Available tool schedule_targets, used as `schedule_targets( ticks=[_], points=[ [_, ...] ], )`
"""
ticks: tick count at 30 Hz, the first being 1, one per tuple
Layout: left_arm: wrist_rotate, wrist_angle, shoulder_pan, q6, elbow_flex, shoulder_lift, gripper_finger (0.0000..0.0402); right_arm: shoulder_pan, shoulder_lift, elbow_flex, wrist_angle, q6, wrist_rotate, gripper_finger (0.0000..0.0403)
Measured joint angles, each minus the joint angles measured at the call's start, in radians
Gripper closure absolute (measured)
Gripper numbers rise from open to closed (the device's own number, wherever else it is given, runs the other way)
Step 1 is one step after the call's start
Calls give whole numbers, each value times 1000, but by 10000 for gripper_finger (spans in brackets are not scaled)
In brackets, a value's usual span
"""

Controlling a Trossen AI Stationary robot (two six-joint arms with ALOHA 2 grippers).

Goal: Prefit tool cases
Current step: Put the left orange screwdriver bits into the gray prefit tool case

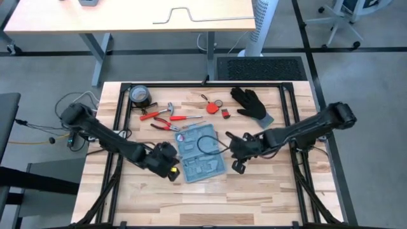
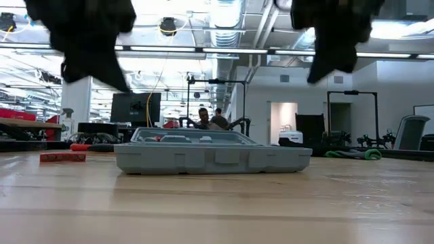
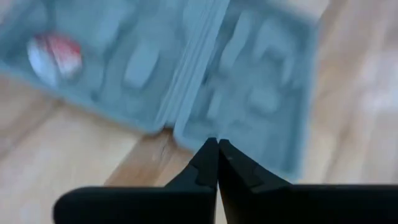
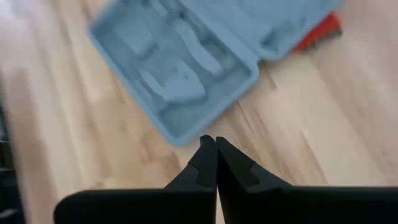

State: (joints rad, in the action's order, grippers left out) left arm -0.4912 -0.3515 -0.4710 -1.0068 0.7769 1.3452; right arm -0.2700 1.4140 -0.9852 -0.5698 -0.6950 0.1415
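The blue-grey tool case (image 1: 200,152) lies opened flat on the middle of the table, its moulded recesses facing up (image 3: 249,81) (image 4: 180,68). In the low view it rests flat on the wood (image 2: 213,156). My left gripper (image 1: 170,166) hovers at the case's left near corner, fingers shut (image 3: 217,149), with nothing between them. My right gripper (image 1: 236,158) hovers off the case's right edge, also shut (image 4: 216,146) and empty. The low view shows both grippers raised clear of the table.
A dark tape roll (image 1: 140,95) sits at the far left. Red-handled pliers (image 1: 162,117) and small red parts (image 1: 216,105) lie behind the case, and a black glove (image 1: 250,102) lies at the far right. A thin black loop (image 1: 206,144) of my right arm's cable hangs over the case. Bare wood shows along the near edge.
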Motion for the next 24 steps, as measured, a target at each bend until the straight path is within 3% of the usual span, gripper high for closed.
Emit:
schedule_targets(
  ticks=[8,13,24],
  points=[
    [77,44,13,-48,0,222,401,20,180,120,192,-62,-14,400],
    [180,182,47,6,0,323,401,51,295,158,345,-91,-113,401],
    [176,202,43,-16,1,338,401,-67,305,156,477,-191,-201,402]
  ],
)
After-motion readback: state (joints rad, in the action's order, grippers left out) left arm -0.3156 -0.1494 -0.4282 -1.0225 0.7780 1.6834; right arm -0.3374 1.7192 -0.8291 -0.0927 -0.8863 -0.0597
